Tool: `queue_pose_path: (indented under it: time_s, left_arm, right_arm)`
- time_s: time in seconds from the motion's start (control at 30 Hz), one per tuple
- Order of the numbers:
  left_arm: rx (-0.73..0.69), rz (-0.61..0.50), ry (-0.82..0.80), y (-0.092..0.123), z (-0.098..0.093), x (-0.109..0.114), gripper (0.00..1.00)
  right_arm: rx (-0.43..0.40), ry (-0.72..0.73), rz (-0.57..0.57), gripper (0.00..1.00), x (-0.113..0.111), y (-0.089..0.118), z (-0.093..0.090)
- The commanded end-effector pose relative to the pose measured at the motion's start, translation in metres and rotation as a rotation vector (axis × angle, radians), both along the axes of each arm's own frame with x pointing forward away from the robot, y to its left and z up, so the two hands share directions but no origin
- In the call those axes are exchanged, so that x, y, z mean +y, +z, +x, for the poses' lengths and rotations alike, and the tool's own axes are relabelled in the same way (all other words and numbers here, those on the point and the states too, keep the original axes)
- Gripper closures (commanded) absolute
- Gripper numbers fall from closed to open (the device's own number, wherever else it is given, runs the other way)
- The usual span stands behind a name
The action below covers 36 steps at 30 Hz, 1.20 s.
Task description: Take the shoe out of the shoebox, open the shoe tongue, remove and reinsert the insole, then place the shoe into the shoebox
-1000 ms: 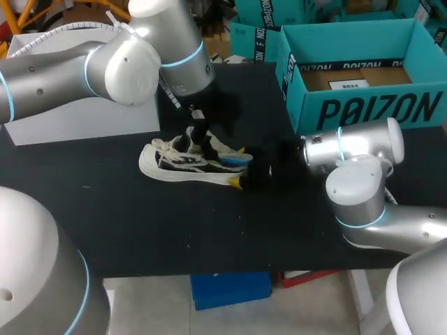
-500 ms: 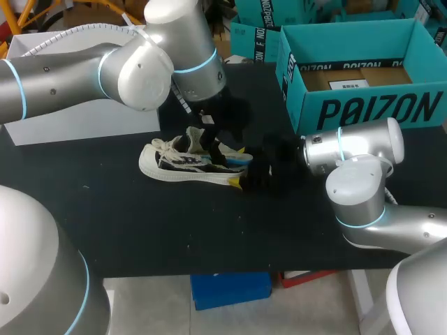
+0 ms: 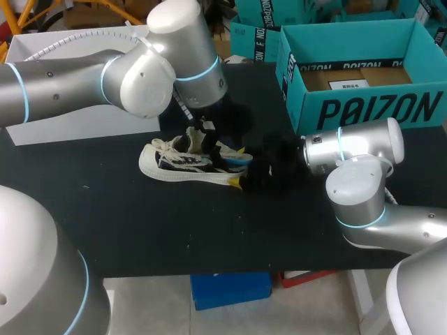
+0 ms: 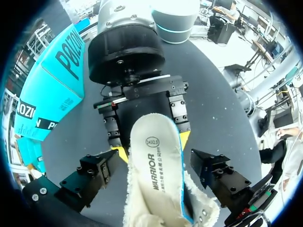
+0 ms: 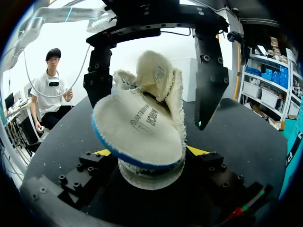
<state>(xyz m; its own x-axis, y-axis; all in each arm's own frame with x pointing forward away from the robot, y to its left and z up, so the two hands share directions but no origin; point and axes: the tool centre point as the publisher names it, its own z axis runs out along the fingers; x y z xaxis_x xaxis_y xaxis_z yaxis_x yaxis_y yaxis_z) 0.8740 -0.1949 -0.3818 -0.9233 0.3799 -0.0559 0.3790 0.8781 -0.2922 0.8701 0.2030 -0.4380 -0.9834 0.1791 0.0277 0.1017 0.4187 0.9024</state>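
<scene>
One black table [image 3: 140, 230] is shown. One sneaker [image 3: 183, 162] is counted, with one insole [image 4: 155, 170]. One open teal shoebox [image 3: 363, 108] and one white box [image 3: 84, 129] are seen. Two robot arms are counted, the left arm [image 3: 70, 77] and the right arm [image 3: 370, 209], and two grippers, the left gripper [image 4: 156, 163] and the right gripper [image 5: 149, 152].
</scene>
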Motion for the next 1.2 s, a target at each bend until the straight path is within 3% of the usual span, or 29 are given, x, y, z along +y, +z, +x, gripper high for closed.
queue_pose_path:
  time_s: [0.03,0.07,0.17,0.77,1.03,1.2]
  left_arm:
    - [0.019,-0.003,0.002,-0.005,0.008,-0.004,0.25]
    - [0.021,-0.003,0.002,-0.005,0.009,-0.005,0.36]
    - [0.023,-0.002,0.002,-0.004,0.011,-0.006,1.00]
    - [0.028,-0.005,-0.005,0.012,0.003,-0.002,1.00]
    - [0.082,-0.104,-0.028,0.036,0.007,0.002,1.00]
    - [0.116,-0.194,-0.076,0.064,0.012,-0.005,1.00]
  right_arm:
    - [0.002,-0.002,-0.002,1.00,0.002,-0.001,0.001]
    - [0.002,-0.002,-0.002,1.00,0.002,-0.001,0.001]
    - [0.002,-0.002,-0.002,1.00,0.002,-0.001,0.001]
    - [0.002,-0.002,-0.002,1.00,0.002,-0.001,0.001]
    - [0.002,-0.002,-0.002,1.00,0.002,-0.001,0.001]
    - [0.002,-0.002,-0.002,1.00,0.002,-0.001,0.001]
